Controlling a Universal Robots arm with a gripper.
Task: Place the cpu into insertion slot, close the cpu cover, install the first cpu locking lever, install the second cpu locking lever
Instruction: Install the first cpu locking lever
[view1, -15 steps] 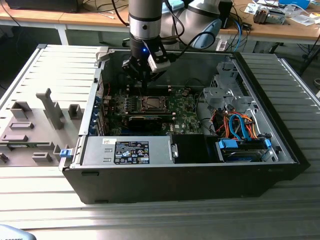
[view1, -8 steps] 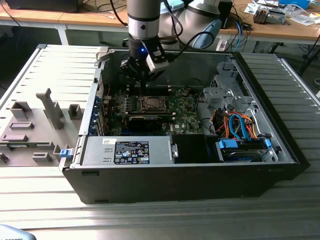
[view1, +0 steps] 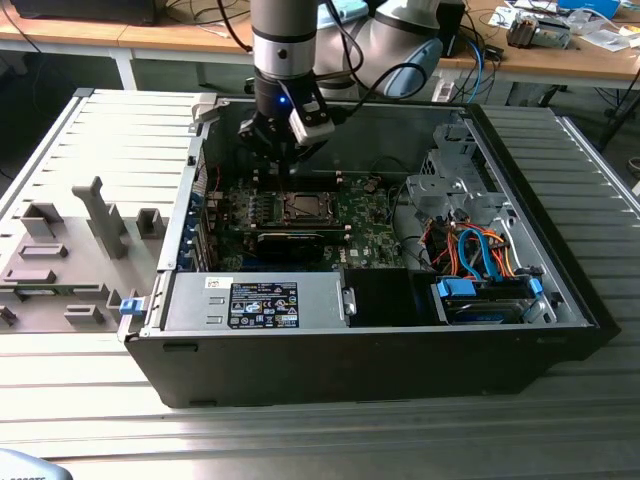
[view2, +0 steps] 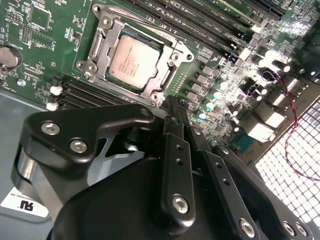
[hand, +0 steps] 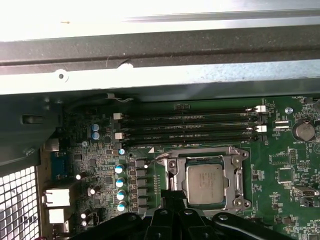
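While the arm hangs over the open computer case (view1: 380, 330) at upper centre of the exterior view, the end effector (view1: 282, 158) sits just above the green motherboard (view1: 360, 215), near the socket. In the second wrist view the end effector (view2: 172, 107) has its black fingers (view2: 176, 150) pressed together, narrow, nothing held between them, tips just beside the lower edge of the socket. In the first wrist view the end effector (hand: 172, 194) tips show at bottom centre, at the socket's lower left corner.

The cpu (view2: 134, 61) lies flat in the insertion slot (view2: 100, 37), silver top up, upper centre-left of the second wrist view; in the first wrist view the cpu (hand: 205, 182) sits lower centre-right in the insertion slot (hand: 172, 172). The cpu cover (view2: 172, 75) lies down flat around the chip as a silver frame; in the first wrist view the cpu cover (hand: 230, 175) frames it too. Cannot tell whether the levers are latched.

Memory slots (hand: 190, 127) run just above the socket in the first wrist view. A coin battery (hand: 304, 131) sits at right. The case stands on a grey ribbed bench (view1: 120, 140).
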